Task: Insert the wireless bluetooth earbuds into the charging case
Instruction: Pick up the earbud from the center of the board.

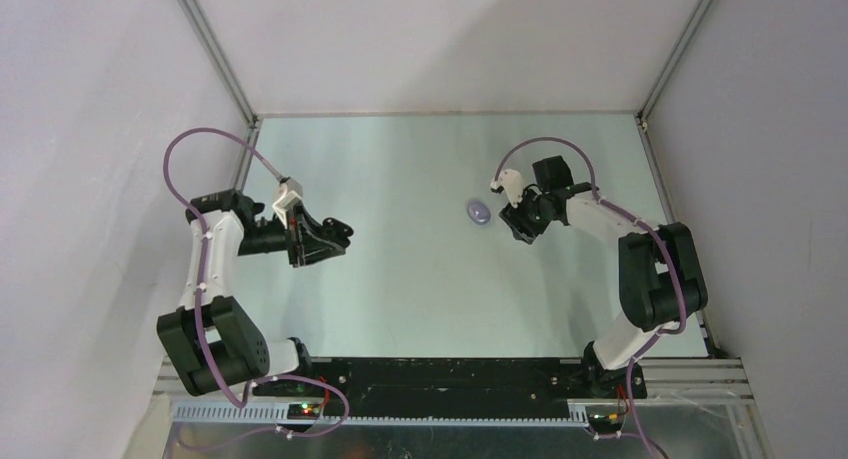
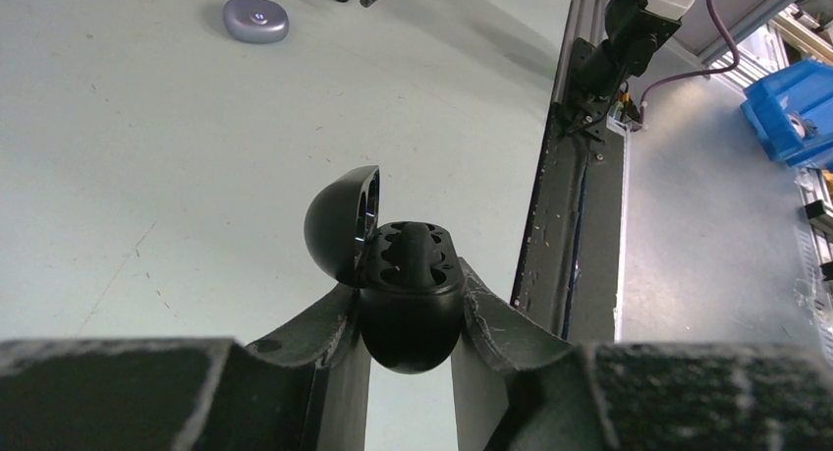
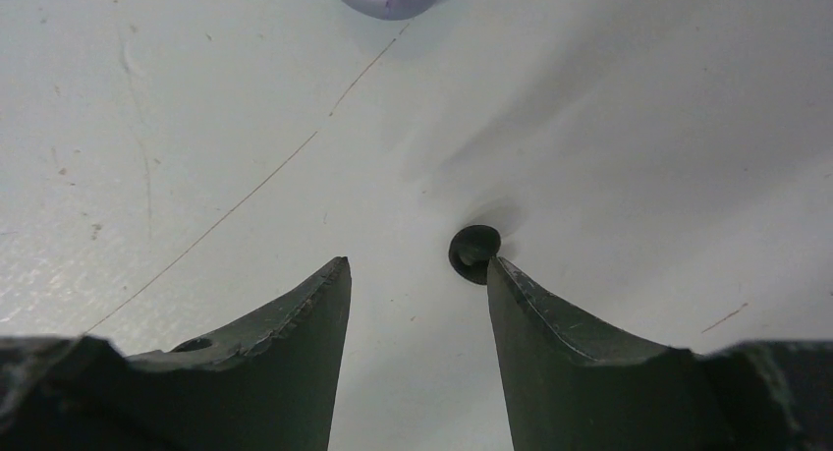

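The job is well under way. The left gripper (image 1: 335,239) is pinching the black case (image 2: 411,318) from both sides. The lid is flipped open. It is too dark inside to tell if a bud is in there, but the holes look empty to me.

Two black buds lie on the table (image 1: 400,299). One touches the tip of one finger of the right gripper (image 3: 417,264), a bit outside the gap. That gripper's fingers are spread apart and hold nothing. The buds have to be picked up and put in the case.

A purple case (image 1: 479,213) sits closed on the table, near the buds. I see no purple buds.

The left arm is bent and holds its case up off the table, out toward the middle. The right arm reaches in and tips its fingers down low at one bud.
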